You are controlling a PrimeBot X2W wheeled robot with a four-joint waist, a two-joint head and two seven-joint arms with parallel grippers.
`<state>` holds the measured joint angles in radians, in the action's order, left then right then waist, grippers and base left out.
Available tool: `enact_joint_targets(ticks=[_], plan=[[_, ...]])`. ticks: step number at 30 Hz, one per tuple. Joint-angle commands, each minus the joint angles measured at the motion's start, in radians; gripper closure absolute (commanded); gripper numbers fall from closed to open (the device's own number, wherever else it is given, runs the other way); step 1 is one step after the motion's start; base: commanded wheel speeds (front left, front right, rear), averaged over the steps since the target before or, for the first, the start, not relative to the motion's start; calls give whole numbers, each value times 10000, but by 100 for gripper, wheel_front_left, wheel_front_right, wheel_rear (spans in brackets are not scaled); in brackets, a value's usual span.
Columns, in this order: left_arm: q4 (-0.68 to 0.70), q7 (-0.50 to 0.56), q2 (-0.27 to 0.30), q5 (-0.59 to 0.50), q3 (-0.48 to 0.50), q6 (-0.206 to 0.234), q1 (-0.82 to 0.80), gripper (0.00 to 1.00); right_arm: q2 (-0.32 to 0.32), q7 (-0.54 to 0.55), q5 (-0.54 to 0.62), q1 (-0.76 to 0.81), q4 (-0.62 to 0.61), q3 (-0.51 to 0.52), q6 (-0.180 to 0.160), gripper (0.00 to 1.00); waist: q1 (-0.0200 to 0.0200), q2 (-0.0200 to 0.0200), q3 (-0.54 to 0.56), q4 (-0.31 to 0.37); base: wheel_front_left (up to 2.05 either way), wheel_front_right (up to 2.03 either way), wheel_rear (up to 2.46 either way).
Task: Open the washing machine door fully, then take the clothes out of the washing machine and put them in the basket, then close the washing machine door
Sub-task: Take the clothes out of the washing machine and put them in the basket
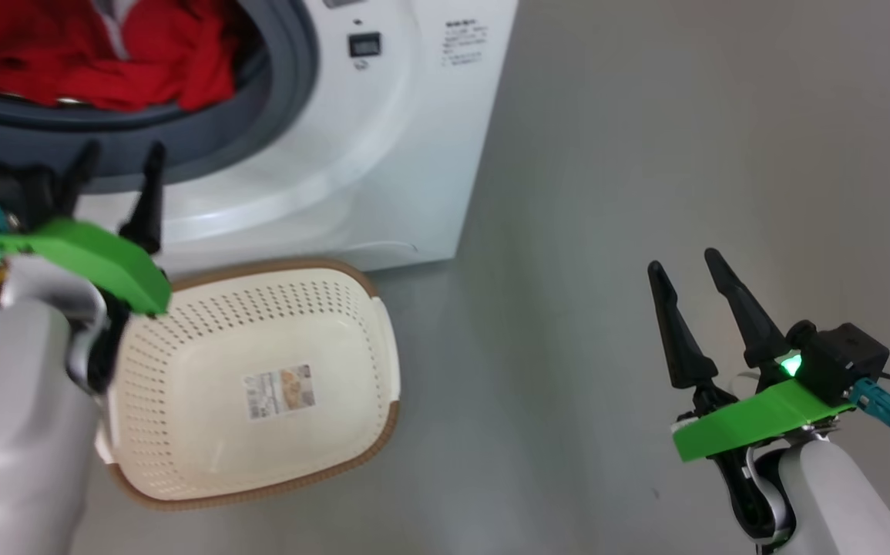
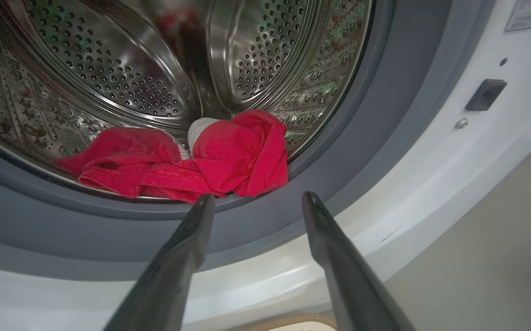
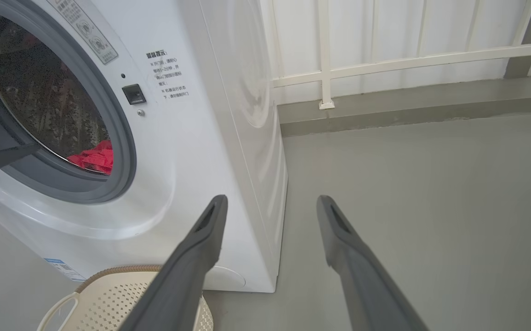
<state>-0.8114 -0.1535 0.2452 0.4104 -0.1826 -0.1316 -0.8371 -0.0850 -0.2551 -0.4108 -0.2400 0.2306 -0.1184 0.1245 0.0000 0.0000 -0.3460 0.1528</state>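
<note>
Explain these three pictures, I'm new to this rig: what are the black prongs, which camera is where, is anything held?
The prongs are the fingers of the robot's two grippers. The head view looks down from its head: left gripper near the washing machine, right gripper over the floor. Each wrist view looks along that arm's own fingers; the left one faces the red clothes in the drum. The basket stands on the floor before the machine, no clothes in it. Both grippers are open, holding nothing.
</note>
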Motion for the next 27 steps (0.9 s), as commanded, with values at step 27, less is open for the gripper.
enact_joint_targets(ticks=[27], plan=[[-3279, 254, 2428, 788, -2681, 10, -5161, 0, 346, -67, -620, -1177, -612, -952, 62, 0, 0, 0, -2755, 1879, 0, 0, 0]])
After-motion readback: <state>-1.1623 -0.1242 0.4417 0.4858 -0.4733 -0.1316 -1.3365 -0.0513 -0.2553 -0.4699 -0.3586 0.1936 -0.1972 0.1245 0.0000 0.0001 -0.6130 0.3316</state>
